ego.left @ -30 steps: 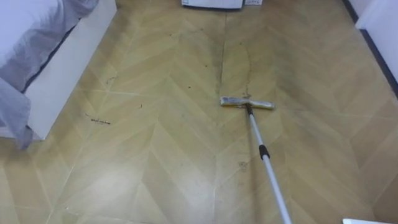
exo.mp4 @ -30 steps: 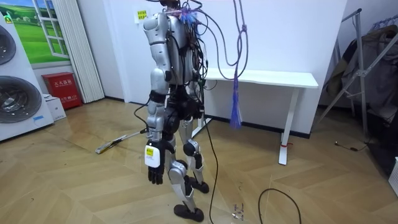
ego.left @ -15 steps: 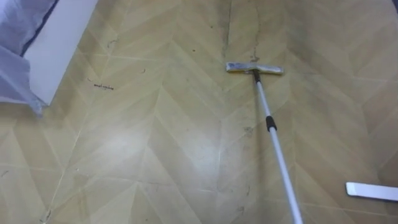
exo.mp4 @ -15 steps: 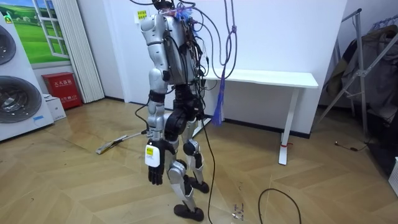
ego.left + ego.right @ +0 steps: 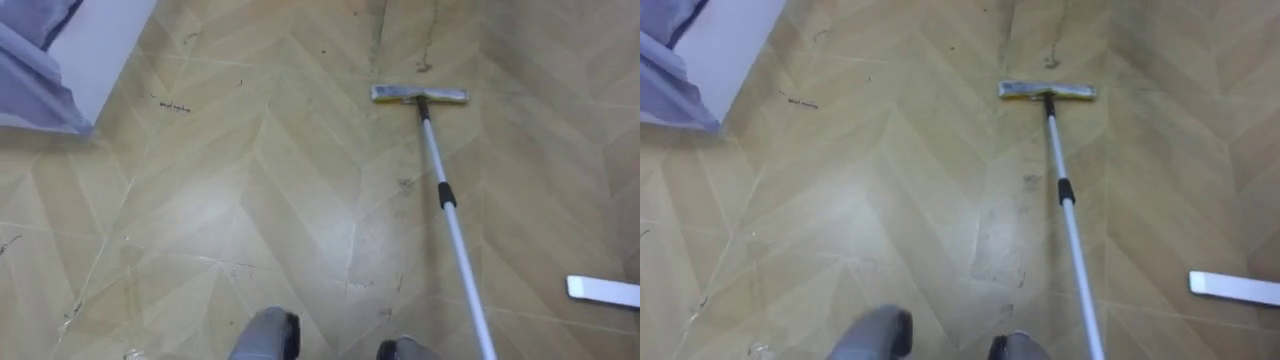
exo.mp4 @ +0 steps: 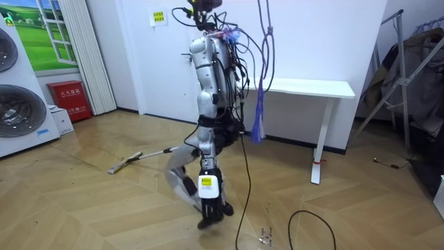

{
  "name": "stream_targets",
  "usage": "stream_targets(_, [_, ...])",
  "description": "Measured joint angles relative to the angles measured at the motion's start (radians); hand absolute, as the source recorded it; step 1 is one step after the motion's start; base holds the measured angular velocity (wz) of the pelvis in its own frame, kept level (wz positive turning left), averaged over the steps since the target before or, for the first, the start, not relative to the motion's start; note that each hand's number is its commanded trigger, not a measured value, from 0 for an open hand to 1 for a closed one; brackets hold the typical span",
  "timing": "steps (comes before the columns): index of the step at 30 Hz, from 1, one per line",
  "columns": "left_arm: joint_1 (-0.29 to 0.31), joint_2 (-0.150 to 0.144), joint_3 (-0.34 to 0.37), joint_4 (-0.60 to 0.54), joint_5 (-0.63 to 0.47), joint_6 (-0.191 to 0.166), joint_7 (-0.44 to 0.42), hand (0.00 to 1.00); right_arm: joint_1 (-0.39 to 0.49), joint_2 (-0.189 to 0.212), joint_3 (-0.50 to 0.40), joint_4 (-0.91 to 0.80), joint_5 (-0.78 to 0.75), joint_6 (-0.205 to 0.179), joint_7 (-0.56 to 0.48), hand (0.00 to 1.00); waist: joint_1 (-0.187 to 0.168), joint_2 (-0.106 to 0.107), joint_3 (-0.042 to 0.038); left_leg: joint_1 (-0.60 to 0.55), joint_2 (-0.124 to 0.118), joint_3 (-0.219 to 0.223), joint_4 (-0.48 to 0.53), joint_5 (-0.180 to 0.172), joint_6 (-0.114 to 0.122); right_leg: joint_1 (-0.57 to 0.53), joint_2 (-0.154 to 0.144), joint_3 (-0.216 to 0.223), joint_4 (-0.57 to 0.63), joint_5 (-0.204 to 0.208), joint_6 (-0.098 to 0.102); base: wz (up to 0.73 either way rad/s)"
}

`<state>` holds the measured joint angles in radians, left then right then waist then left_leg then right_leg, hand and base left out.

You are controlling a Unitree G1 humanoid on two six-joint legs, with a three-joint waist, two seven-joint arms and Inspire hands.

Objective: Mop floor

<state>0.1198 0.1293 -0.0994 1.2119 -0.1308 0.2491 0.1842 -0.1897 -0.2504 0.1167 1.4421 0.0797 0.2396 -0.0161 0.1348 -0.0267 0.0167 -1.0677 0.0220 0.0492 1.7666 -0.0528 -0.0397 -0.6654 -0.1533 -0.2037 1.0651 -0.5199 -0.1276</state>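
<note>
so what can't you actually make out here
1. Top end of the mop pole: cut off by the bottom edge in both eye views and behind the robot's body in the room view, so what holds it can't be told.
2. The white flat thing: cut by the right edge of the eye views, so what it is can't be told.
3. A dark mark by the bed, eye views: too small to tell dirt from scratch.

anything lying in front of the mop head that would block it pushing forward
Nothing visible does. The floor ahead of and around the mop head is bare. The grey cloth sits far left, and a white flat piece lies right of the pole, apart from it.
</note>
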Motion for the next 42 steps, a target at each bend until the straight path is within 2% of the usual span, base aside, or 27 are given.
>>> stream_targets(1, [-0.001, 0.0, -0.003, 0.0, -0.01, -0.009, 0.0, 0.0, -0.038, -0.006, 0.002, -0.001, 0.0, -0.001, 0.011, 1.0, 0.009, -0.008, 0.0044, -0.038, 0.003, 0.016, 0.047, -0.003, 0.004, -0.001, -0.003, 0.01, 0.0, -0.002, 0.004, -0.56])
stream_targets(2, [0.001, 0.004, -0.003, -0.001, -0.019, -0.03, 0.0, 0.0, -0.107, -0.011, 0.005, 0.0, 0.002, -0.003, 0.029, 1.0, 0.024, -0.031, 0.0173, -0.078, 0.006, 0.042, 0.075, -0.019, 0.022, 0.001, -0.02, 0.03, -0.001, -0.005, 0.009, -0.41])
stream_targets(4, [0.001, 0.006, -0.002, -0.002, -0.015, -0.057, -0.002, 0.0, -0.163, -0.018, 0.019, 0.007, 0.029, -0.028, 0.043, 1.0, 0.038, -0.05, 0.0193, -0.073, -0.002, 0.053, -0.054, -0.037, 0.045, 0.013, -0.057, 0.03, -0.014, -0.017, 0.031, -0.1])
stream_targets(6, [-0.01, 0.013, -0.002, -0.006, 0.006, -0.068, -0.028, 0.0, -0.166, -0.04, 0.043, -0.002, 0.095, -0.038, 0.062, 1.0, 0.035, -0.036, 0.0077, 0.063, -0.021, 0.059, -0.512, -0.059, 0.063, 0.047, -0.056, 0.0, -0.051, -0.034, 0.067, 0.5])
stream_targets(7, [-0.018, 0.016, -0.001, -0.004, 0.02, -0.068, -0.036, 0.0, -0.153, -0.044, 0.043, -0.002, 0.119, -0.04, 0.064, 1.0, 0.035, -0.032, 0.0044, 0.11, -0.026, 0.06, -0.635, -0.067, 0.064, 0.063, -0.052, -0.007, -0.061, -0.036, 0.078, 0.64])
stream_targets(9, [-0.02, 0.019, -0.003, 0.017, 0.07, -0.054, -0.081, 0.0, -0.046, -0.063, 0.048, -0.001, 0.16, -0.053, 0.075, 1.0, 0.028, 0.012, -0.0217, 0.301, -0.045, 0.057, -0.987, -0.089, 0.081, 0.138, -0.006, -0.027, -0.138, -0.032, 0.108, 0.63])
stream_targets(12, [-0.025, 0.017, -0.001, 0.02, 0.109, -0.035, -0.114, 0.0, 0.066, -0.082, 0.036, 0.018, 0.164, -0.048, 0.071, 1.0, -0.02, 0.024, -0.0261, 0.372, -0.099, 0.089, -1.05, -0.156, 0.148, 0.201, -0.018, 0.041, -0.138, -0.039, 0.15, 0.79])
stream_targets(13, [-0.027, 0.011, 0.0, 0.013, 0.127, -0.034, -0.117, 0.0, 0.116, -0.099, 0.036, 0.023, 0.162, -0.035, 0.058, 1.0, -0.038, 0.044, -0.0182, 0.377, -0.11, 0.102, -1.011, -0.203, 0.166, 0.151, -0.023, 0.099, -0.011, 0.015, 0.176, 0.52])
stream_targets(15, [-0.016, 0.011, 0.007, -0.035, 0.152, -0.031, -0.101, 0.0, 0.199, -0.092, 0.037, 0.027, 0.162, -0.007, 0.033, 1.0, -0.05, 0.084, -0.0203, 0.388, -0.114, 0.089, -0.931, -0.308, 0.189, 0.004, 0.006, 0.173, 0.258, 0.237, 0.146, 0.08])
stream_targets(17, [-0.031, 0.015, 0.007, -0.057, 0.159, -0.033, -0.084, 0.0, 0.235, -0.062, 0.038, 0.022, 0.182, 0.002, 0.021, 1.0, -0.071, 0.103, -0.013, 0.401, -0.112, 0.084, -0.91, -0.352, 0.202, -0.096, 0.016, 0.176, 0.308, 0.223, 0.137, 0.0])
stream_targets(19, [-0.045, 0.011, -0.004, -0.083, 0.164, -0.041, -0.064, 0.0, 0.248, -0.028, 0.036, 0.02, 0.204, 0.003, 0.006, 1.0, -0.09, 0.118, -0.0131, 0.41, -0.115, 0.078, -0.919, -0.377, 0.205, -0.193, 0.034, 0.173, 0.222, 0.2, 0.14, -0.05])
stream_targets(21, [-0.037, 0.0, -0.004, -0.092, 0.162, -0.037, -0.056, 0.0, 0.246, 0.006, 0.028, 0.011, 0.205, 0.022, -0.018, 1.0, -0.09, 0.118, -0.0136, 0.457, -0.114, 0.076, -0.952, -0.416, 0.196, -0.247, 0.067, 0.169, -0.026, 0.2, 0.136, -0.42])
stream_targets(22, [-0.031, -0.003, -0.004, -0.092, 0.163, -0.033, -0.056, 0.0, 0.245, 0.01, 0.023, 0.006, 0.202, 0.034, -0.021, 1.0, -0.091, 0.117, -0.0132, 0.478, -0.115, 0.075, -0.964, -0.425, 0.195, -0.242, 0.072, 0.163, -0.095, 0.206, 0.127, -0.33])
stream_targets(24, [-0.006, -0.01, -0.002, -0.092, 0.162, -0.005, -0.049, 0.0, 0.218, 0.009, 0.013, -0.001, 0.194, 0.079, -0.039, 1.0, -0.087, 0.105, -0.0069, 0.569, -0.114, 0.074, -0.988, -0.476, 0.177, -0.189, 0.068, 0.112, -0.245, 0.255, 0.076, -0.12])
stream_targets(25, [-0.002, -0.01, -0.003, -0.092, 0.161, 0.003, -0.043, 0.0, 0.208, 0.006, 0.01, -0.001, 0.194, 0.086, -0.045, 1.0, -0.081, 0.104, -0.0069, 0.579, -0.107, 0.078, -0.961, -0.486, 0.163, -0.177, 0.068, 0.101, -0.233, 0.253, 0.075, -0.04])
stream_targets(27, [0.001, 0.002, -0.004, -0.094, 0.138, 0.008, -0.026, 0.0, 0.14, -0.006, -0.002, 0.0, 0.19, 0.106, -0.064, 1.0, -0.063, 0.091, 0.0022, 0.502, -0.061, 0.098, -0.715, -0.422, 0.083, -0.15, 0.075, 0.093, -0.166, 0.196, 0.053, -0.17])
stream_targets(28, [0.009, 0.011, -0.007, -0.096, 0.092, 0.006, -0.004, 0.0, 0.072, -0.021, -0.006, -0.002, 0.179, 0.114, -0.076, 1.0, -0.043, 0.068, 0.0041, 0.425, -0.038, 0.102, -0.528, -0.289, 0.049, -0.144, 0.085, 0.108, -0.116, 0.15, 0.042, -0.41])
stream_targets(29, [0.01, 0.019, -0.023, -0.1, 0.039, 0.002, 0.011, 0.0, -0.012, -0.04, -0.007, -0.01, 0.174, 0.113, -0.085, 1.0, -0.031, 0.047, 0.0084, 0.339, -0.035, 0.1, -0.389, -0.121, 0.042, -0.143, 0.088, 0.125, -0.075, 0.11, 0.036, -0.41])
stream_targets(30, [0.01, 0.022, -0.026, -0.108, 0.022, -0.001, 0.015, 0.0, -0.053, -0.052, -0.007, -0.022, 0.171, 0.113, -0.087, 1.0, -0.024, 0.038, 0.0092, 0.288, -0.034, 0.094, -0.333, -0.092, 0.045, -0.145, 0.089, 0.129, -0.059, 0.091, 0.034, -0.27])
stream_targets(32, [0.018, 0.034, -0.027, -0.179, 0.008, -0.018, 0.031, 0.0, -0.193, -0.078, 0.0, -0.061, 0.178, 0.072, -0.092, 1.0, 0.023, -0.002, 0.029, 0.094, 0.005, 0.085, -0.246, -0.106, 0.051, -0.137, 0.111, 0.157, -0.018, 0.039, 0.041, -0.39])
stream_targets(34, [0.019, 0.034, -0.035, -0.173, 0.007, -0.029, 0.03, 0.0, -0.269, -0.078, 0.002, -0.072, 0.204, 0.027, -0.086, 1.0, 0.043, -0.019, 0.0357, 0.054, 0.026, 0.075, -0.425, -0.15, 0.045, -0.082, 0.12, 0.165, -0.031, 0.005, 0.055, -0.2])
stream_targets(36, [0.036, 0.035, -0.037, -0.188, 0.016, -0.036, 0.009, 0.0, -0.264, -0.081, 0.001, -0.097, 0.269, 0.011, -0.064, 1.0, 0.051, -0.02, 0.0297, 0.12, 0.024, 0.042, -0.858, -0.153, 0.042, 0.03, 0.117, 0.159, -0.095, -0.045, 0.084, 0.11])
stream_targets(37, [0.037, 0.037, -0.036, -0.185, 0.016, -0.036, 0.002, 0.0, -0.251, -0.08, 0.002, -0.097, 0.281, 0.01, -0.059, 1.0, 0.048, -0.019, 0.0291, 0.132, 0.022, 0.037, -0.911, -0.138, 0.08, 0.057, 0.111, 0.155, -0.109, -0.057, 0.094, 0.38])
stream_targets(38, [0.033, 0.04, -0.027, -0.171, 0.015, -0.035, -0.01, 0.0, -0.201, -0.083, -0.003, -0.096, 0.306, 0.009, -0.051, 1.0, 0.028, -0.017, 0.0175, 0.15, -0.003, 0.049, -0.911, -0.166, 0.123, 0.101, 0.088, 0.15, -0.134, -0.08, 0.123, 0.69])
stream_targets(40, [-0.001, 0.043, -0.015, -0.169, 0.031, -0.035, -0.02, 0.0, -0.111, -0.093, -0.004, -0.069, 0.334, 0.001, -0.04, 1.0, 0.01, -0.011, 0.0157, 0.196, -0.036, 0.084, -0.901, -0.219, 0.17, 0.138, 0.059, 0.175, -0.111, -0.068, 0.15, 0.71])
stream_targets(41, [-0.014, 0.041, -0.009, -0.17, 0.057, -0.042, -0.019, 0.0, -0.047, -0.099, 0.0, -0.034, 0.336, 0.0, -0.037, 1.0, 0.003, -0.001, 0.0056, 0.23, -0.057, 0.107, -0.899, -0.255, 0.195, 0.145, 0.036, 0.183, -0.054, -0.034, 0.181, 0.34])
stream_targets(42, [-0.03, 0.035, 0.002, -0.17, 0.059, -0.053, -0.017, 0.0, 0.013, -0.103, 0.013, 0.006, 0.32, 0.001, -0.045, 1.0, 0.005, 0.018, -0.0009, 0.269, -0.08, 0.111, -0.897, -0.288, 0.208, 0.134, 0.03, 0.208, 0.02, 0.028, 0.189, 0.25])
